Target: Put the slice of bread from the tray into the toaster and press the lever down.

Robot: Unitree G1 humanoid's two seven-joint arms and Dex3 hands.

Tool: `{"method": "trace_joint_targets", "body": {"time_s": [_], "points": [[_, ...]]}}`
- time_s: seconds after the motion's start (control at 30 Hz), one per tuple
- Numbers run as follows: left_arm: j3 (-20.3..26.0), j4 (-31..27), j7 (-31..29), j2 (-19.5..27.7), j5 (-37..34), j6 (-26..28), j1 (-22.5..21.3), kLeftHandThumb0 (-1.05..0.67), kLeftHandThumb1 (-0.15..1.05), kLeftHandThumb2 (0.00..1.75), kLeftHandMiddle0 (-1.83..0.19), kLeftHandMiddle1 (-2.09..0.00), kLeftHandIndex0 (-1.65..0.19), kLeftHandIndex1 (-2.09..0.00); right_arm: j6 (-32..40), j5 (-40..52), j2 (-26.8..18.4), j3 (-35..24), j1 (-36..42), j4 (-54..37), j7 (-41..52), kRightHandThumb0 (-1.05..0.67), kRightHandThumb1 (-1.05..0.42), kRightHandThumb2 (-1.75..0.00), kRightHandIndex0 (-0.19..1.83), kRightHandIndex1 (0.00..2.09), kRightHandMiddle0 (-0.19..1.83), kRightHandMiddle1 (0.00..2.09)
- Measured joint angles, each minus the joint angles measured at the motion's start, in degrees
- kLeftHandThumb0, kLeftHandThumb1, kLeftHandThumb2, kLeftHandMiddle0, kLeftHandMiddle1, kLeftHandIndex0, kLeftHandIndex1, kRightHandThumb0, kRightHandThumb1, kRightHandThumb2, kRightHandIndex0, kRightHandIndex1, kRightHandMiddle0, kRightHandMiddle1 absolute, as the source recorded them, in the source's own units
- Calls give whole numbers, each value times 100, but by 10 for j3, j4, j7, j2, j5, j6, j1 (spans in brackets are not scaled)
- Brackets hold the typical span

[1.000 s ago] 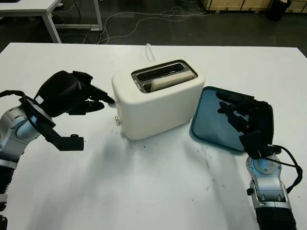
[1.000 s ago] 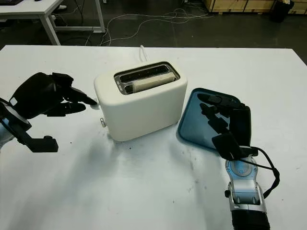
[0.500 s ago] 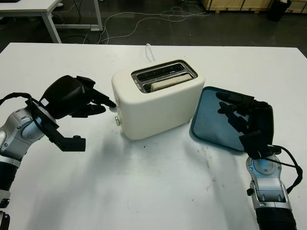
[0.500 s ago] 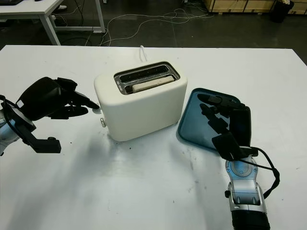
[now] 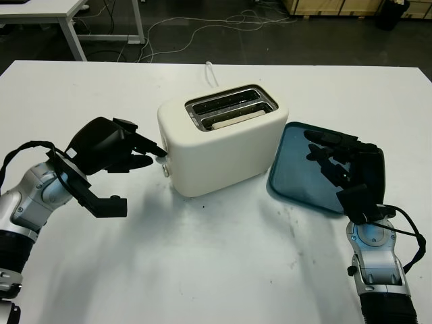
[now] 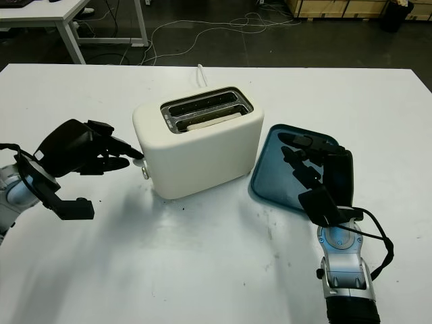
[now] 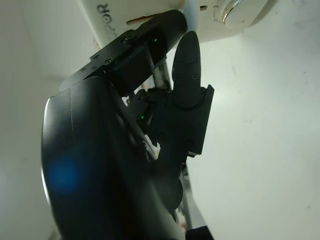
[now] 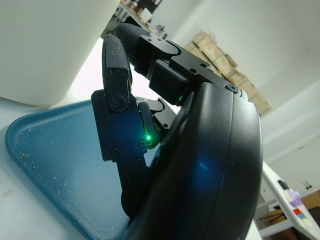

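Left of middle, my left hand [image 5: 111, 145] pushes curled fingers on the lever [image 5: 162, 156], so bread [image 5: 233, 119] sinks in the toaster [image 5: 223, 145]; right hand [image 5: 344, 165] open over the tray [image 5: 293, 169].

toaster: cream two-slot toaster [image 5: 223, 145], upright at mid-table, turned at an angle
bread: pale slice [image 5: 233, 119] sunk low in the near slot, only its top edge showing
lever: small cream tab [image 5: 162, 156] on the toaster's left end
tray: dark blue tray [image 5: 297, 165], just right of the toaster
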Motion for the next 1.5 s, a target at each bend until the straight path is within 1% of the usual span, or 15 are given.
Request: {"method": "trace_joint_targets", "body": {"time_s": [0.23,0.3,0.33,0.37,0.43,0.57,0.8,0.9,1.0,1.07,1.23,1.27,1.3,1.37,1.5], "points": [[-7,-2,23,-5,1,13,12,-31,92,29,-75,-151,-105,-12,0,0,0,0,3,-1,0,-47,-92,-20,88,101,113,0],[-9,1,54,-14,10,20,24,-30,92,30,-75,-142,-103,-12,0,0,0,0,5,-1,0,-47,-92,-20,88,101,113,0],[-14,8,73,-18,18,25,30,-31,92,30,-78,-127,-103,-12,0,0,0,0,5,-1,0,-47,-92,-20,88,101,113,1],[-19,19,93,-24,29,30,33,-30,92,29,-80,-127,-103,-12,0,0,0,0,5,-1,0,-48,-92,-20,88,102,113,0],[-33,40,135,-32,45,37,37,-30,92,25,-80,-141,-105,-14,0,0,0,0,6,-3,1,-47,-92,-20,87,101,113,0],[-60,76,179,-40,52,38,41,-33,92,27,-78,-139,-104,-14,0,0,0,0,6,-8,5,-47,-92,-20,87,101,113,0],[-99,83,181,-38,57,50,82,-33,92,27,-78,-137,-104,-14,0,0,0,0,6,-8,5,-47,-92,-20,88,102,113,0],[-101,84,183,-44,59,58,83,-31,92,25,-78,-132,-104,-15,0,0,0,0,7,-8,6,-48,-92,-20,88,101,113,0],[-103,90,188,-47,60,58,81,-33,92,24,-76,-137,-104,-16,0,0,0,0,7,-8,6,-47,-92,-21,88,101,113,0],[-103,91,188,-47,59,60,82,-31,92,22,-78,-132,-103,-17,0,0,0,0,7,-8,6,-47,-92,-21,87,101,113,0],[-103,79,187,-40,58,65,85,-33,92,31,-77,-115,-101,-16,0,0,0,0,7,-8,6,-46,-92,-21,88,101,113,0],[-103,78,187,-38,58,65,85,-32,92,30,-78,-115,-101,-16,0,0,0,0,7,-8,6,-46,-92,-21,88,101,113,0],[-103,77,187,-37,58,65,85,-32,92,28,-77,-125,-102,-17,0,0,0,0,7,-8,6,-46,-92,-21,88,100,113,0],[-103,78,187,-36,58,65,84,-32,92,29,-75,-133,-101,-17,0,0,0,0,7,-8,5,-46,-92,-21,88,100,113,0],[-105,75,186,-31,58,65,83,-34,92,32,-74,-135,-101,-18,0,0,0,0,7,-8,5,-45,-92,-21,88,99,113,0]]}}
